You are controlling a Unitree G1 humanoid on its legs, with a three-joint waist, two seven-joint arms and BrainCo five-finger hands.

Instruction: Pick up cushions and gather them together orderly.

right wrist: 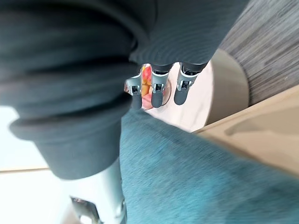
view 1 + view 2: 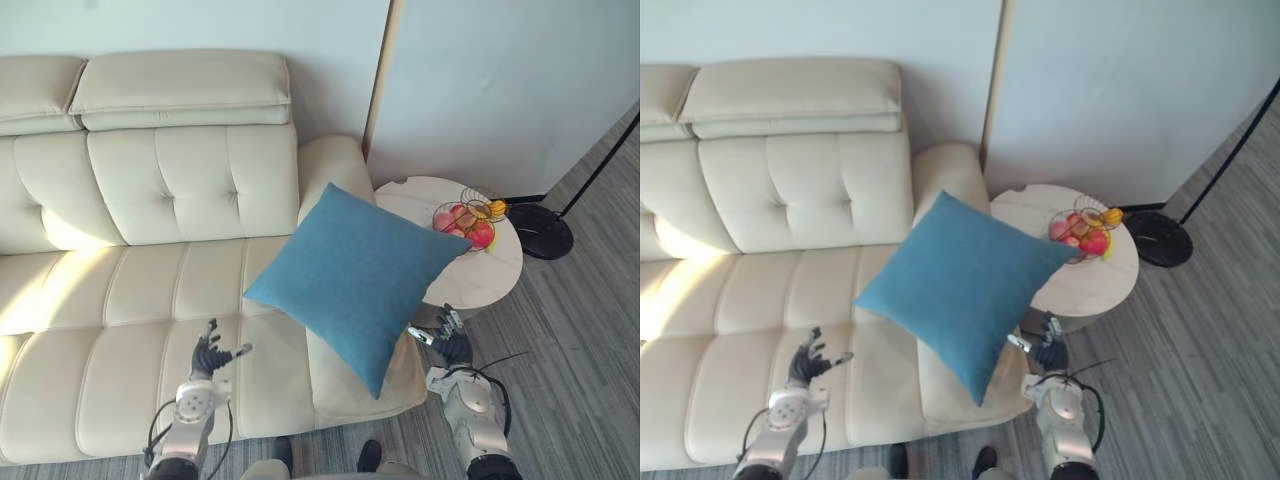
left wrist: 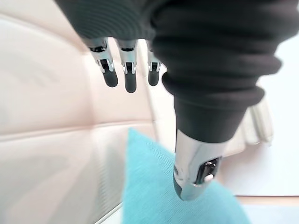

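Blue cushion [image 2: 355,275], propped on sofa [image 2: 150,190] armrest. Flanked by left hand [image 2: 208,355] and right hand [image 2: 450,345], fingers spread, empty. Approach stage judged; two-sided clasp required next.

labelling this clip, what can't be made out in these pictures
- Sofa: left end cut off by the edge of both eye views.
- Armrest: front part covered by the cushion, so what the cushion rests on is unclear.
- Fruit on the table: too small to name the kinds.
- Right hand: eye views cannot settle whether it touches the cushion; its wrist view is blurred.
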